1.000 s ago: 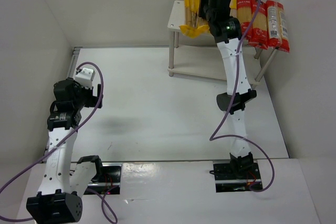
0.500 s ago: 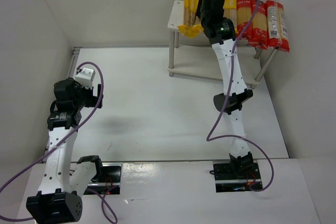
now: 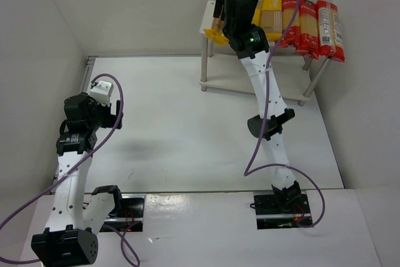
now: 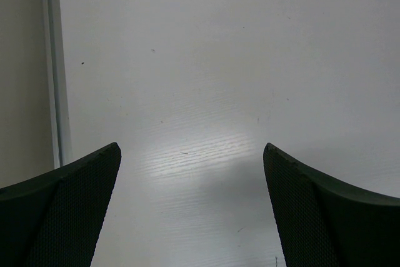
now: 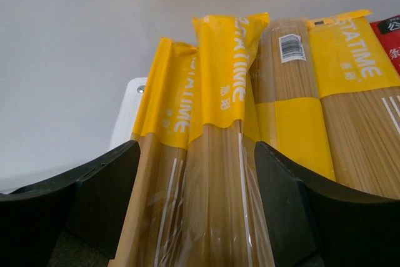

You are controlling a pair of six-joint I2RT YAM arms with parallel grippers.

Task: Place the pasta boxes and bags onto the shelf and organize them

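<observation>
On the top board of the white shelf (image 3: 208, 15) lies a row of pasta bags: yellow ones (image 3: 271, 14) on the left, red ones (image 3: 306, 26) on the right. My right gripper (image 3: 226, 5) is over the shelf's left end. In the right wrist view it (image 5: 195, 151) stands open, its fingers on either side of two yellow bags (image 5: 219, 154) that lie side by side. More yellow bags (image 5: 356, 92) and a red corner (image 5: 390, 29) follow to the right. My left gripper (image 4: 192, 154) is open over the bare table, holding nothing.
The shelf's lower board (image 3: 250, 85) sits under the top one. White walls (image 3: 56, 29) close in the table on the left, back and right. The left arm (image 3: 81, 117) stands near the left wall.
My right gripper has opened and shifted left along the shelf top; the yellow bag it gripped now lies among the yellow row. The left arm has not moved.
</observation>
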